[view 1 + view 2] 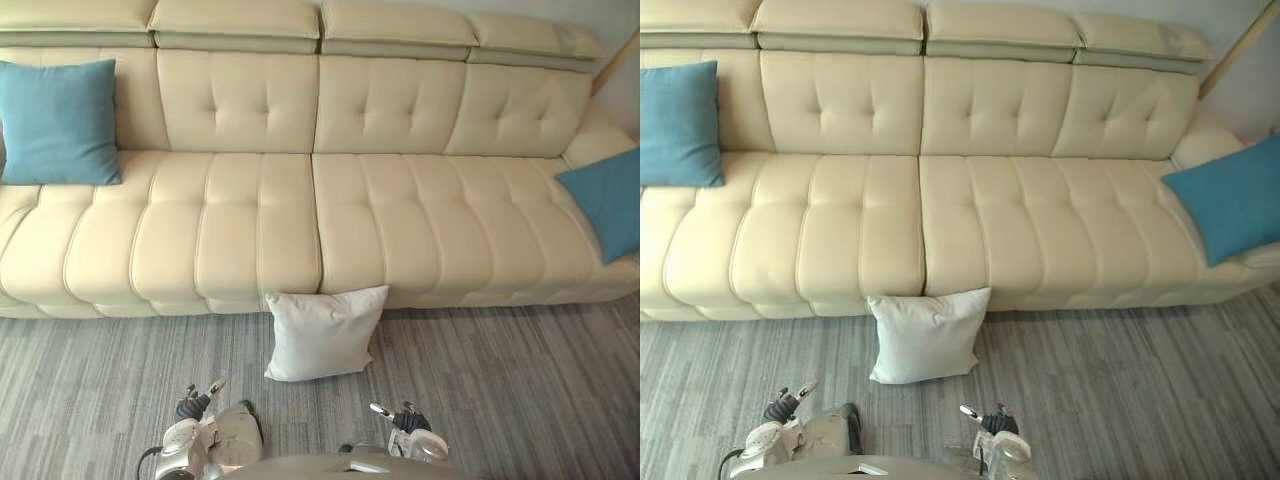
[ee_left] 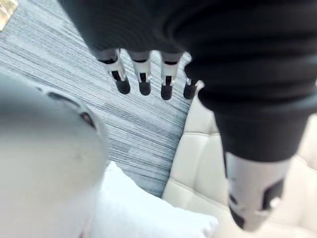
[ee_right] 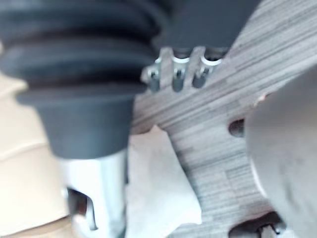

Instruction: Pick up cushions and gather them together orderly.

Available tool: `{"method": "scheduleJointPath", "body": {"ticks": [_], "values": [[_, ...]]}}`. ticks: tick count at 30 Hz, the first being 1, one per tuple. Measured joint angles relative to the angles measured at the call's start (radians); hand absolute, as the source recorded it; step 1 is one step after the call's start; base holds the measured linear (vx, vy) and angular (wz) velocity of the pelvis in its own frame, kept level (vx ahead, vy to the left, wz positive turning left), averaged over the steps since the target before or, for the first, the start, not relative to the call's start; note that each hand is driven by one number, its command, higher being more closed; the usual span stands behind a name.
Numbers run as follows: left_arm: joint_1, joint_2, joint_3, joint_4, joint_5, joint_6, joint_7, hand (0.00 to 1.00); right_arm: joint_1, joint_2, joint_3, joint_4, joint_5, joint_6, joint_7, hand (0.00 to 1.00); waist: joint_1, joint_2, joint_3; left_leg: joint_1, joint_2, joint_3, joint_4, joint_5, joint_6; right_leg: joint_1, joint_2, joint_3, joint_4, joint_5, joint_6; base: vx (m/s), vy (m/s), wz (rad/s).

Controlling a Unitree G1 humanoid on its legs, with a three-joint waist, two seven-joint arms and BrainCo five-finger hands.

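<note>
A white cushion (image 1: 322, 333) leans on the grey carpet against the front of the cream sofa (image 1: 260, 230), near its middle. One blue cushion (image 1: 57, 122) stands against the backrest at the sofa's left end. Another blue cushion (image 1: 610, 200) lies tilted at the right end. My left hand (image 1: 195, 403) hangs low near the carpet, left of the white cushion, with its fingers (image 2: 143, 82) straight and holding nothing. My right hand (image 1: 405, 418) hangs at the lower right, fingers (image 3: 177, 79) relaxed, also holding nothing. The white cushion (image 2: 148, 213) lies past both hands.
The striped grey carpet (image 1: 520, 390) runs along the sofa's whole front. A wooden pole (image 1: 615, 60) leans behind the sofa's right end. The middle seats (image 1: 400, 220) of the sofa carry nothing.
</note>
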Motion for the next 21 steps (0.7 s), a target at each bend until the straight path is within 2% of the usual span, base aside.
{"method": "scheduleJointPath", "body": {"ticks": [2, 5, 8, 10, 12, 13, 14, 16, 17, 18, 21], "values": [[0.000, -0.001, 0.002, 0.008, 0.000, 0.000, 0.000, 0.00, -0.004, -0.003, 0.016, 0.000, -0.001, 0.000, 0.001, 0.00, 0.003, -0.001, -0.001, 0.011, 0.000, 0.015, -0.002, -0.003, 0.004, -0.003, -0.005, 0.017, -0.003, -0.001, 0.002, -0.03, 0.058, -0.30], [-0.001, -0.002, 0.008, 0.014, 0.000, 0.002, -0.007, 0.00, -0.020, -0.006, 0.023, 0.002, -0.009, 0.002, 0.001, 0.00, -0.003, 0.000, -0.005, 0.012, -0.014, 0.043, 0.002, -0.020, 0.014, -0.051, -0.041, 0.031, 0.059, -0.049, 0.050, -0.07, 0.025, -0.27], [0.002, -0.001, -0.003, 0.015, 0.000, 0.002, -0.007, 0.00, 0.000, -0.019, 0.023, 0.007, -0.009, 0.002, 0.003, 0.00, -0.004, 0.000, -0.006, 0.027, -0.035, 0.038, 0.016, -0.054, 0.021, -0.067, -0.068, 0.027, 0.160, -0.088, 0.054, -0.01, 0.031, 0.06], [0.004, -0.002, -0.003, 0.021, 0.000, 0.002, -0.007, 0.00, 0.012, -0.024, 0.024, 0.006, -0.010, 0.002, 0.005, 0.00, -0.004, 0.005, -0.013, 0.030, -0.035, 0.037, 0.018, -0.061, 0.026, -0.105, -0.073, 0.018, 0.246, -0.082, 0.042, 0.03, 0.033, 0.04], [0.006, 0.000, -0.003, 0.025, 0.000, 0.002, -0.007, 0.00, 0.013, -0.025, 0.025, 0.007, -0.010, 0.002, 0.008, 0.00, -0.005, 0.004, -0.020, 0.051, -0.030, 0.030, -0.010, -0.058, 0.030, -0.155, -0.072, 0.018, 0.350, -0.053, -0.001, 0.03, 0.042, 0.00], [0.009, 0.000, -0.003, 0.026, 0.000, 0.002, -0.006, 0.00, 0.014, -0.028, 0.026, 0.009, -0.010, 0.001, 0.008, 0.00, -0.005, 0.011, -0.018, 0.063, -0.027, 0.028, -0.023, -0.055, 0.030, -0.157, -0.070, 0.018, 0.359, -0.053, -0.008, 0.05, -0.003, 0.01], [0.015, 0.002, -0.003, 0.035, 0.000, 0.002, -0.006, 0.00, 0.017, -0.030, 0.027, 0.015, -0.010, 0.000, 0.008, 0.00, -0.008, 0.012, -0.026, 0.080, -0.025, 0.023, -0.046, -0.048, 0.025, -0.153, -0.062, 0.018, 0.327, -0.066, -0.010, 0.07, -0.052, 0.05], [0.015, 0.010, -0.005, 0.047, 0.000, 0.001, -0.006, 0.00, 0.018, -0.030, 0.042, 0.036, -0.008, 0.000, 0.007, 0.00, -0.013, -0.001, -0.039, 0.099, -0.027, 0.007, -0.069, -0.040, 0.013, -0.152, -0.038, 0.017, 0.224, -0.054, -0.012, 0.09, -0.095, 0.20], [0.016, 0.020, -0.004, 0.054, 0.000, 0.000, -0.007, 0.00, 0.022, -0.023, 0.043, 0.037, -0.007, 0.000, 0.008, 0.00, -0.015, -0.019, -0.047, 0.099, -0.043, -0.001, -0.066, -0.039, 0.003, -0.156, -0.033, 0.018, 0.161, 0.005, 0.012, 0.15, -0.150, 0.41], [0.016, 0.014, -0.003, 0.063, 0.000, 0.002, -0.005, 0.00, 0.023, -0.020, 0.037, 0.039, -0.010, 0.001, 0.009, 0.00, -0.019, -0.015, -0.065, 0.099, -0.041, -0.024, -0.065, -0.033, -0.006, -0.141, -0.031, 0.010, 0.153, 0.001, 0.033, 0.14, -0.125, 0.37], [0.019, -0.008, -0.002, 0.071, 0.000, 0.001, -0.003, 0.00, 0.025, -0.038, 0.033, 0.040, -0.010, 0.003, 0.009, 0.00, -0.014, 0.018, -0.079, 0.098, -0.031, -0.042, -0.076, -0.023, -0.013, -0.107, -0.012, -0.016, 0.094, 0.004, 0.031, 0.14, -0.102, 0.21]]}}
